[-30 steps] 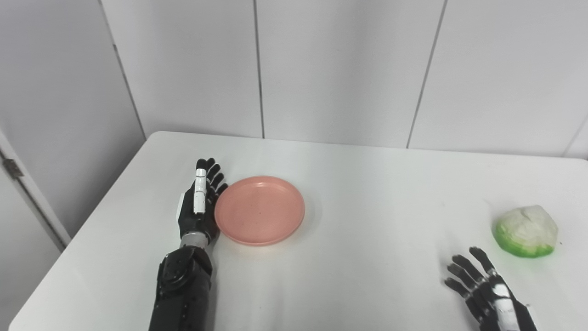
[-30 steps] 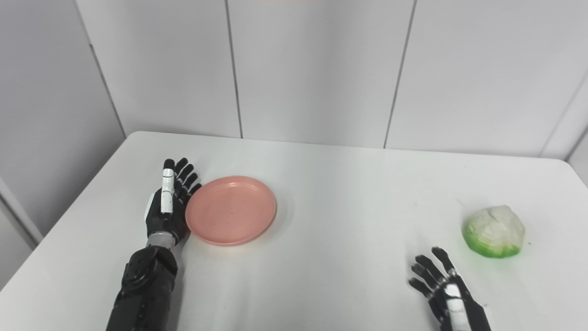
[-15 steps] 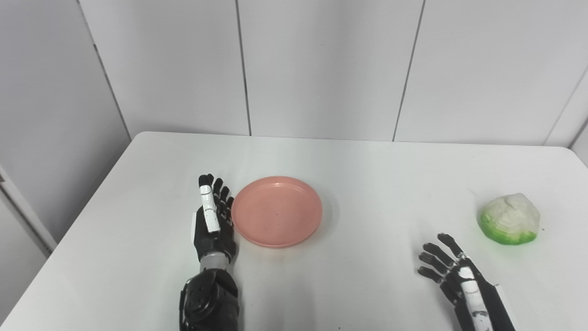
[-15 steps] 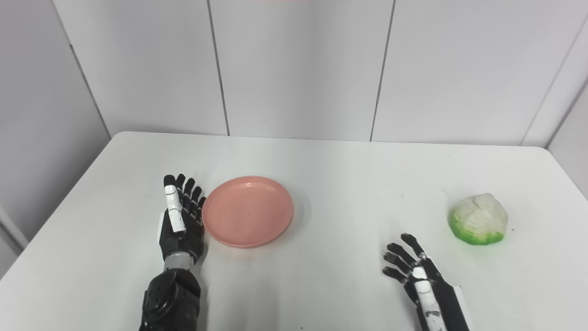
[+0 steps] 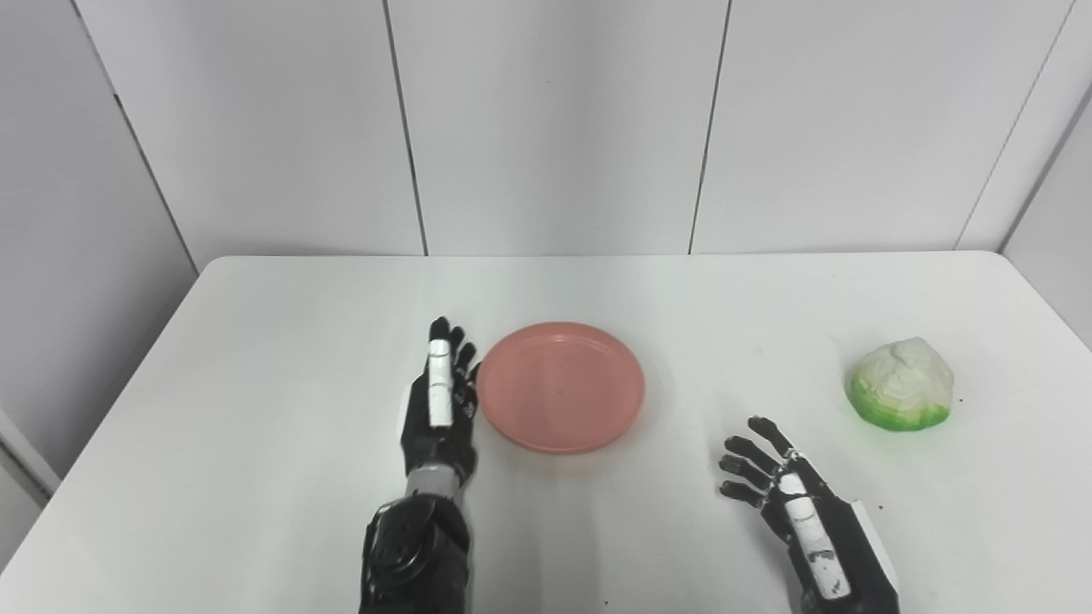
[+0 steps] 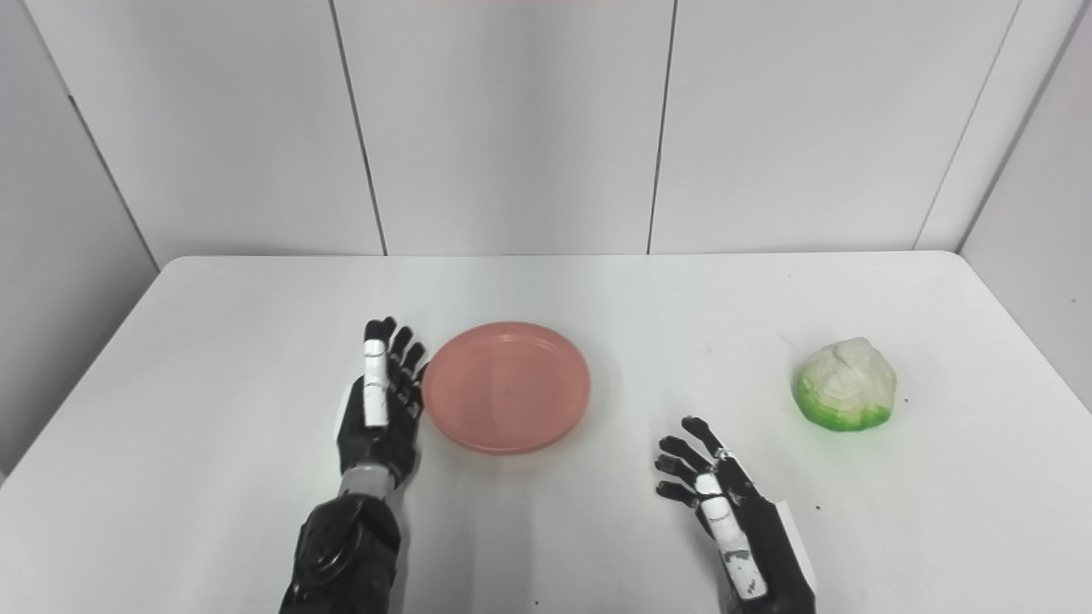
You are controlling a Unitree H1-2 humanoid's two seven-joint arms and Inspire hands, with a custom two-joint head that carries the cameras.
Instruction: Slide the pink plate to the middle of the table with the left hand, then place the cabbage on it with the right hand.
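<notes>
Left hand (image 5: 439,409), fingers straight and together, edges the pink plate (image 5: 560,397) at frame centre; push flat and level, right hand (image 5: 789,495) splayed, idle near cabbage (image 5: 901,396).

White table (image 5: 256,358) with rounded corners, pale grey panelled wall (image 5: 554,128) behind, dark vertical seams

White table (image 5: 256,341) bears pink plate (image 5: 560,386) and cabbage (image 5: 900,384)

White table (image 5: 256,341) against pale grey panelled wall (image 5: 546,128), vertical seams, even light
</notes>
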